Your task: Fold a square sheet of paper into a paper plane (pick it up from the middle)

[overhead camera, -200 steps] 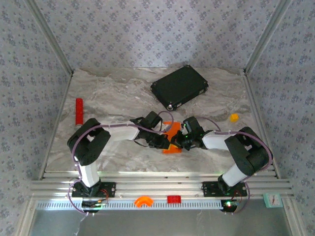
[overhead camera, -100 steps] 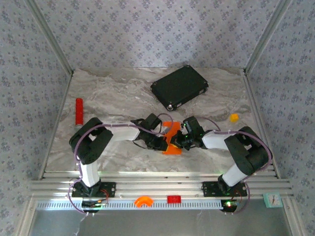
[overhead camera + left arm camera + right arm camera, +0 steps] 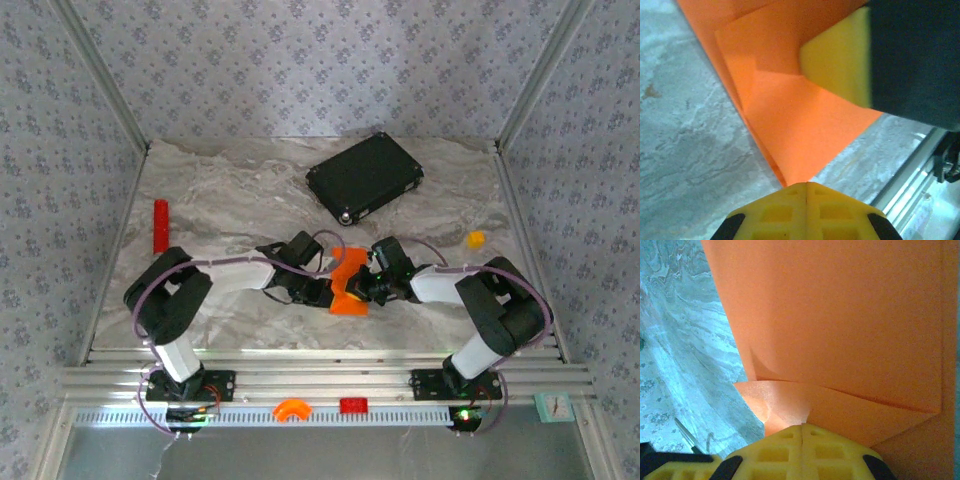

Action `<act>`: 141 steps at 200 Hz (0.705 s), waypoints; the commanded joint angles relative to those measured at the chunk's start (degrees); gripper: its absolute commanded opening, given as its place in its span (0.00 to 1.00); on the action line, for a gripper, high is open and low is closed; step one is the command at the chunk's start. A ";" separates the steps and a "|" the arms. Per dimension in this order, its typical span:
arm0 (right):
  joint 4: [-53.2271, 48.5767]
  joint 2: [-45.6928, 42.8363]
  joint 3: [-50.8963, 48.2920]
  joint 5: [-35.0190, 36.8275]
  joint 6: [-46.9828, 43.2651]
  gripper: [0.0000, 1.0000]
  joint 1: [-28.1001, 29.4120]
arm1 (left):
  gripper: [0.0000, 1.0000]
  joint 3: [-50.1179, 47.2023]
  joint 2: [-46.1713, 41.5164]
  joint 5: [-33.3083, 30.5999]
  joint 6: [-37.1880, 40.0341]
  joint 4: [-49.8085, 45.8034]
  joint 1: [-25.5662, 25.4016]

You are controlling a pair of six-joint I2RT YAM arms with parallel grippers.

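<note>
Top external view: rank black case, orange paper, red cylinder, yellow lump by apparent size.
1. black case, clearly largest
2. orange paper, judged on its visible patch, since part of it is covered
3. red cylinder, about as long as the paper patch but much narrower
4. yellow lump, smallest

Bright orange folded paper (image 3: 348, 303), grey-white marbled bench (image 3: 220, 190), black case (image 3: 365, 178), red cylinder (image 3: 160, 226), yellow lump (image 3: 476, 239), grey floral-print walls (image 3: 320, 60).
</note>
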 commanded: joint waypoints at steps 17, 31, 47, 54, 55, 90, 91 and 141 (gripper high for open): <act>-7.60 2.89 -1.48 3.97 -0.29 0.03 -0.06 | 0.01 2.63 -1.06 2.34 0.07 0.97 0.04; -7.57 2.99 -1.44 3.89 -0.32 0.03 -0.04 | 0.01 2.99 -0.12 2.17 -0.30 1.72 -0.21; -7.55 2.91 -1.47 3.97 -0.19 0.03 0.02 | 0.01 3.45 0.78 2.26 -0.59 2.23 -0.35; -7.58 2.84 -1.51 3.97 -0.19 0.03 0.03 | 0.01 3.62 0.96 2.19 -0.80 2.54 -0.56; -7.59 2.79 -1.51 3.97 -0.19 0.03 0.03 | 0.01 3.63 1.01 2.18 -0.82 2.58 -0.58; -7.96 2.65 -1.29 3.97 -0.36 0.03 -0.08 | 0.00 3.90 1.83 1.90 -0.75 2.71 -0.78; -7.96 2.64 -1.32 3.97 -0.36 0.03 -0.12 | 0.00 3.90 1.84 1.90 -0.75 2.71 -0.77; -7.78 3.15 -1.08 3.88 -0.30 0.03 0.01 | 0.00 3.63 1.94 1.65 -0.82 3.10 -0.77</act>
